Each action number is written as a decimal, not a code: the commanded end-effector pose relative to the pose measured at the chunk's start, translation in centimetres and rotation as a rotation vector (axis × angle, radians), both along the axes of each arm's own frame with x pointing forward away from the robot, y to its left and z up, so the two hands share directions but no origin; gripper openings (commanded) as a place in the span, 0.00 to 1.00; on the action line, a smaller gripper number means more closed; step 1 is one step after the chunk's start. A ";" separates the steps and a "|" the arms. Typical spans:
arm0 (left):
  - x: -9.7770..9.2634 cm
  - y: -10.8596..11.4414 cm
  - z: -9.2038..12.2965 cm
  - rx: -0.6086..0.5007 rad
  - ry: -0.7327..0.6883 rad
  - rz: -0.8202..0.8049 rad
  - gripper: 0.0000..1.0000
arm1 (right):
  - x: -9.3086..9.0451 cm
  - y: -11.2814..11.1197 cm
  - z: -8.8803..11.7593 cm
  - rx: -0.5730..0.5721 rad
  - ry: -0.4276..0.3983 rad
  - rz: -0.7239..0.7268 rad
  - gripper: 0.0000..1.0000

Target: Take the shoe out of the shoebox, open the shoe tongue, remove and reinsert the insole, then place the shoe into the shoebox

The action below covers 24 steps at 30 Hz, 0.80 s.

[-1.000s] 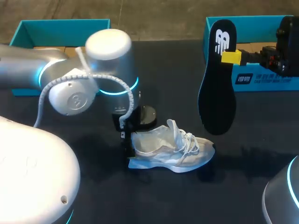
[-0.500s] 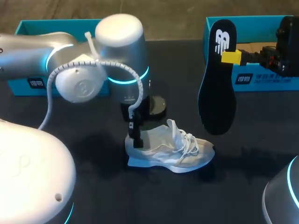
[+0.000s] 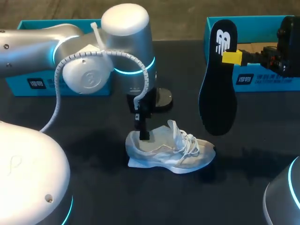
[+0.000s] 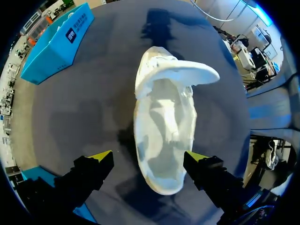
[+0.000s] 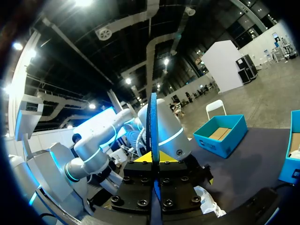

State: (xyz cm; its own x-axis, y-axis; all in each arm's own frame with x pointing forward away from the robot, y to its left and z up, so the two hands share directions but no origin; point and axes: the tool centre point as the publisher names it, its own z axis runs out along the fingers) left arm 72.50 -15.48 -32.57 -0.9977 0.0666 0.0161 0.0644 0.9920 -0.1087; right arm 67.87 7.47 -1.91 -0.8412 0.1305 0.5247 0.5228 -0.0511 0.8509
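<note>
Dark counter (image 3: 140, 201), middle of the scene.
Left arm (image 3: 93, 61): comes in from the left and ends over the shoe's heel.
Two teal shoebox halves at the far edge, left half (image 3: 28, 84) and right half (image 3: 262, 79). Both are open upward, with brown card showing inside.
Insole (image 3: 216, 93): black, hanging upright in the air in front of the right half. Narrow end up, broad end down, clear of the counter and well apart from the shoe. It appears edge-on (image 5: 153, 140) in the right wrist view.
Shoe (image 3: 173, 152): white, standing on its sole mid-counter, outside both halves, toe toward the right arm's side. Tongue lifted forward, mouth gaping, laces loose.
Left tool (image 4: 149, 155): spread, straddling the heel end. One finger is plainly apart from the shoe and the other just beside it; contact cannot be told.
Right tool (image 3: 232, 57): pinching the insole near its upper end, yellow tips pressed to both faces.
</note>
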 end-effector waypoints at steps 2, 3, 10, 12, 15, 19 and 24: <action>1.3 -1.9 -1.9 0.015 0.008 0.003 1.00 | 0.0 0.1 -0.1 -0.001 0.001 -0.002 0.00; 1.3 -2.2 -2.3 0.010 0.015 -0.009 1.00 | 0.0 0.1 -0.1 -0.001 0.001 -0.002 0.00; 2.2 -3.3 -4.3 0.002 0.035 0.003 1.00 | 0.0 0.1 -0.1 -0.001 0.001 -0.002 0.00; 2.4 -3.5 -4.6 -0.004 0.040 0.009 1.00 | 0.0 0.1 -0.1 -0.001 0.001 -0.002 0.00; 2.2 -3.5 -4.8 -0.011 0.055 0.006 0.84 | 0.0 0.1 -0.1 -0.001 0.001 -0.002 0.00; 1.7 -3.6 -5.3 -0.005 0.060 -0.010 0.76 | 0.0 0.1 -0.1 -0.001 0.001 -0.002 0.00; 1.3 -3.8 -6.0 0.009 0.057 -0.017 0.51 | 0.0 0.1 -0.1 -0.001 0.001 -0.002 0.00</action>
